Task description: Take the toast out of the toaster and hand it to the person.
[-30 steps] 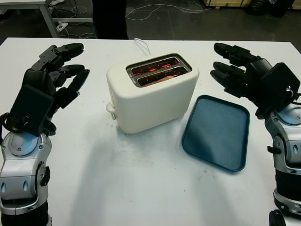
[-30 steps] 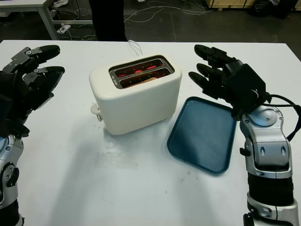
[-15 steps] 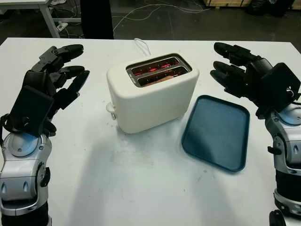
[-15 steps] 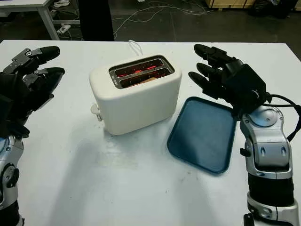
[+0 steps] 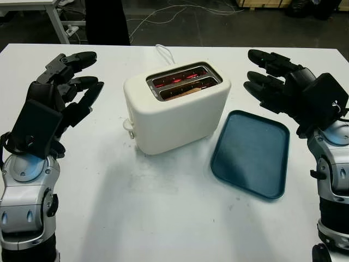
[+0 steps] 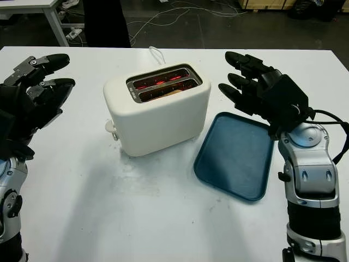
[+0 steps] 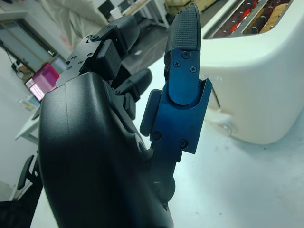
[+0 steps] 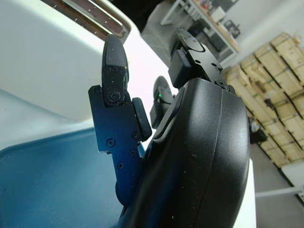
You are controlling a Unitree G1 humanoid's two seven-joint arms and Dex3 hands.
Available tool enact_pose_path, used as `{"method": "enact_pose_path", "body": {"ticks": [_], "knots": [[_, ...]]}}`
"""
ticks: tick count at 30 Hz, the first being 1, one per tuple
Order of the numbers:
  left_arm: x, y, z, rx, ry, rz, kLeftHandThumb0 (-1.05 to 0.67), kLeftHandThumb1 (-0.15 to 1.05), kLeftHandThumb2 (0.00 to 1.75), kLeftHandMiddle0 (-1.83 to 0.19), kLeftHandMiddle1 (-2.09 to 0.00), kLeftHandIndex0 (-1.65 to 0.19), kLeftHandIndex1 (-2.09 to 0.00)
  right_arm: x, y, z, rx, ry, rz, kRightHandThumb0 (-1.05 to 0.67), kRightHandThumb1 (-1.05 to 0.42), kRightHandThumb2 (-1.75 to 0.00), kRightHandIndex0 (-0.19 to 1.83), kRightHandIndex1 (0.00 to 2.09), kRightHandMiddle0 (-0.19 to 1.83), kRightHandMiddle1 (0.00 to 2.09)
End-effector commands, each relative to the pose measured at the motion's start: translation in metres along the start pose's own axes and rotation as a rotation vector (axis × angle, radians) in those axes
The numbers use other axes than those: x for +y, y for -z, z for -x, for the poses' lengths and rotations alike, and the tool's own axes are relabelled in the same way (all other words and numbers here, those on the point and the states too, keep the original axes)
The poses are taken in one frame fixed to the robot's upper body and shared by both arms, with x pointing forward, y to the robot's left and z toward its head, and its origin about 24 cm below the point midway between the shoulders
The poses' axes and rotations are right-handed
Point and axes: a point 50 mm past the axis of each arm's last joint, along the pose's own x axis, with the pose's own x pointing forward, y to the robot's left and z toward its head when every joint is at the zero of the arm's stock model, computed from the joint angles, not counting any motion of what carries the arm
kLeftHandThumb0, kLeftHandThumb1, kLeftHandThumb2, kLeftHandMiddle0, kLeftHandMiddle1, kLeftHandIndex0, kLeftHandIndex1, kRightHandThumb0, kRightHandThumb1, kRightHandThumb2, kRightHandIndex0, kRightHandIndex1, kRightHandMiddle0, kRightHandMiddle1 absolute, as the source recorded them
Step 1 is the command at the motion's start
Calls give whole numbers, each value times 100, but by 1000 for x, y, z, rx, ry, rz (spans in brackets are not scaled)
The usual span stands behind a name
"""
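Still pre-grasp. Head view: toaster (image 5: 175, 106) glowing, toast (image 5: 185, 93) sunk in its nearer slot; my left hand (image 5: 64, 90) left of the toaster, right hand (image 5: 283, 90) right of it, both open, empty. Wrist views: toaster close, untouched. Next, I judged: a two-finger pinch into that slot.

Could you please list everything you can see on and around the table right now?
toaster: one, cream, mid-table, both slots glowing red
toast: one, brown, down in the near slot
tray: one, dark blue, on the table right of the toaster
cord: one, white, behind the toaster
table: one, white
person: one, in dark clothes, standing at the far edge
left robot hand: one, black, open, raised left of the toaster
right robot hand: one, black, open, raised right of the toaster, above the tray's far end
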Motion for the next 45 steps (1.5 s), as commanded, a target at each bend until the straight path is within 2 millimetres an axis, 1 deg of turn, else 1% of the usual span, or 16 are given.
{"method": "enact_pose_path", "body": {"ticks": [1,31,39,45], "knots": [[1,-2,2,-17,-5,-5,-69,92,19,-22,-90,-36,-54,1,-1,0,-2,-4,-8,-40,-92,-31,33,1,33,0],[1,1,3,-8,-9,-8,-71,92,20,-23,-89,-37,-52,0,-2,-1,-5,2,-9,-39,-92,-31,32,1,32,0],[0,7,3,19,-13,2,-69,92,20,-21,-89,-35,-52,-1,-4,-2,-15,5,5,-42,-92,-29,33,1,33,0],[0,10,4,31,-14,2,-68,92,21,-21,-91,-35,-53,-1,-5,-2,-20,9,16,-41,-92,-29,32,1,33,0]]}}
